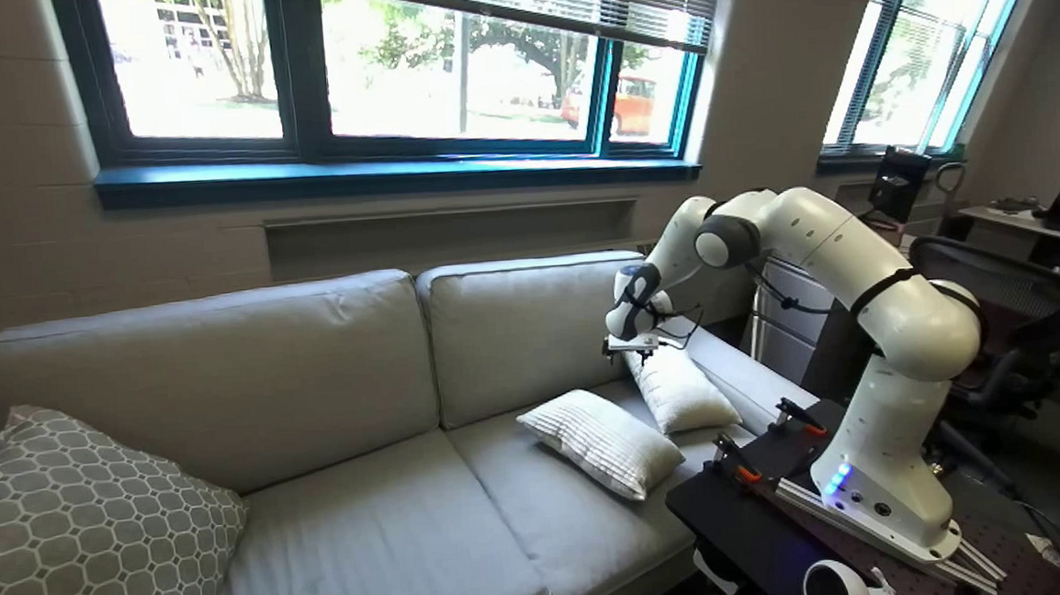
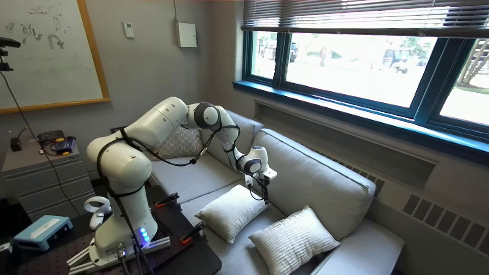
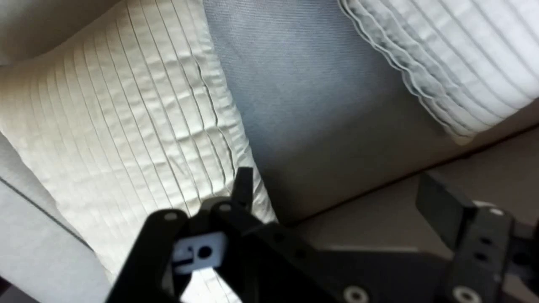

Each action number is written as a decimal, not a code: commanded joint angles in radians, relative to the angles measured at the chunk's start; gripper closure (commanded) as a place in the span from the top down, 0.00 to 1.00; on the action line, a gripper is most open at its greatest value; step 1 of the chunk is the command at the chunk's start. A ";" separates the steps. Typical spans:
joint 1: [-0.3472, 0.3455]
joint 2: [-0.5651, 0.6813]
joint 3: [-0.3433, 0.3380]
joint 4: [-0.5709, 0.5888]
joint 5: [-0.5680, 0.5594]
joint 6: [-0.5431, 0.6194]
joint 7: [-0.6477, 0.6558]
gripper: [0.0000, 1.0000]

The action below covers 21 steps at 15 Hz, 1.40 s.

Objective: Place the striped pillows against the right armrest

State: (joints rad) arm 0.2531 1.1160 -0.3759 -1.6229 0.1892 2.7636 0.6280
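Clearly, the gripper [image 3: 336, 191] hangs spread wide, nothing held, near the back corner of the striped pillow [image 2: 232, 212] nearer the right armrest [image 2: 372, 248]. I'd straddle that corner deeply before squeezing, so it shouldn't slip out, then ease it toward the other striped pillow [image 2: 294, 240], farther from that armrest.

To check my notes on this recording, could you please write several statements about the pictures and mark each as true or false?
1. The gripper is shut. False: its fingers stand apart.
2. One striped pillow lies nearer the right armrest than the other striped pillow. True.
3. The two striped pillows touch. False: seat fabric shows between them in the wrist view.
4. The lattice pillow lies beside the right armrest. False: it lies at the opposite end of the sofa.
5. The blind covers only part of the window. True.
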 commanded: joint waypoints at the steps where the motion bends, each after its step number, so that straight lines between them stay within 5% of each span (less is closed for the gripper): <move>1: 0.105 0.181 -0.145 0.113 -0.060 -0.004 0.238 1.00; 8: 0.194 0.438 -0.341 0.257 -0.194 -0.196 0.598 1.00; 9: 0.186 0.360 -0.314 0.175 -0.337 -0.218 0.686 1.00; 11: 0.168 0.379 -0.308 0.216 -0.451 -0.340 0.775 1.00; 13: 0.145 0.375 -0.285 0.248 -0.561 -0.483 0.837 0.73; 16: 0.095 0.371 -0.225 0.318 -0.662 -0.675 0.847 0.49; 17: 0.082 0.370 -0.208 0.345 -0.648 -0.699 0.819 0.87; 19: 0.050 0.369 -0.170 0.407 -0.612 -0.715 0.788 0.88; 21: 0.026 0.368 -0.136 0.464 -0.582 -0.690 0.771 0.99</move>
State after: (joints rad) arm 0.3328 1.4843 -0.5668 -1.2673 -0.4265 2.0909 1.4478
